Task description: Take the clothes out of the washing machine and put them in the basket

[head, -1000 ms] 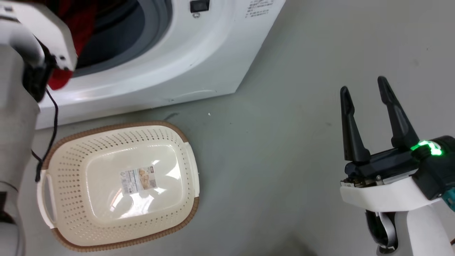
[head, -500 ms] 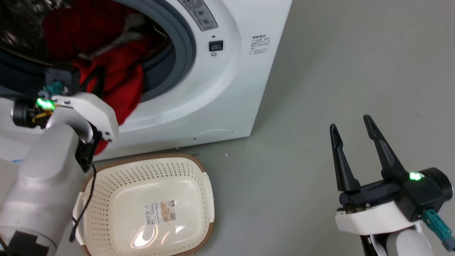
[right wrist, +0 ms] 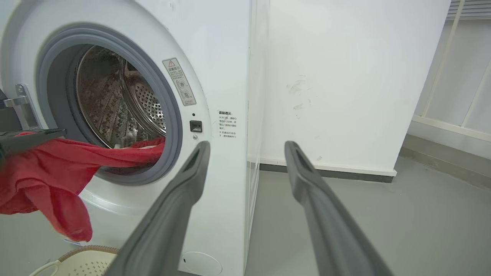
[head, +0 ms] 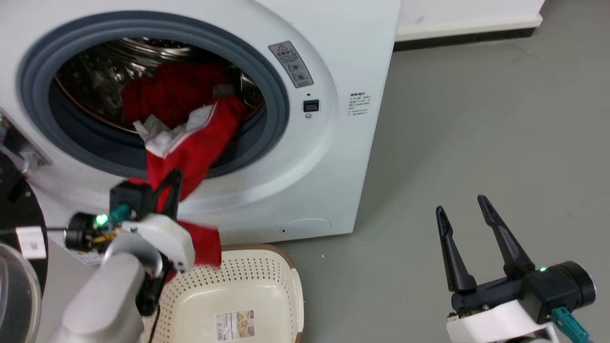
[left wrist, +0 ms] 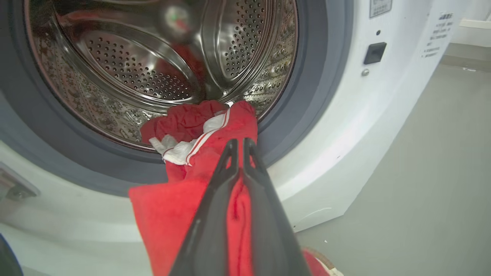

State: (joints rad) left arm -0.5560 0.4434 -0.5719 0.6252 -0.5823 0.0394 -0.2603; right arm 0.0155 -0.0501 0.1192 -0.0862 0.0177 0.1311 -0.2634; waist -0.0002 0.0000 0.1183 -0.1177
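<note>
The washing machine (head: 333, 157) stands with its porthole uncovered. Red clothes lie in the drum (left wrist: 126, 65), and one red garment (head: 190, 152) with white trim trails out over the grey ring. My left gripper (head: 174, 176) is shut on that garment just outside the porthole and above the basket (head: 257, 290). In the left wrist view the left gripper (left wrist: 238, 142) pinches the red cloth (left wrist: 172, 214) between its closed fingers. The cloth (right wrist: 50, 168) hangs down over the basket rim (right wrist: 76, 260). My right gripper (head: 460, 205) is open and holds nothing, off to the right over the floor.
The washer's black-framed glass door (head: 16, 224) hangs open at the far left beside my left arm. Grey floor (head: 476, 119) spreads to the right of the machine. A white wall with a dark skirting (right wrist: 326, 172) runs behind it.
The head camera has tilted up, so the whole picture shifted down. My left gripper, still holding the red garment, has drawn back from the porthole rim, pulling more cloth out. The right gripper stays open.
</note>
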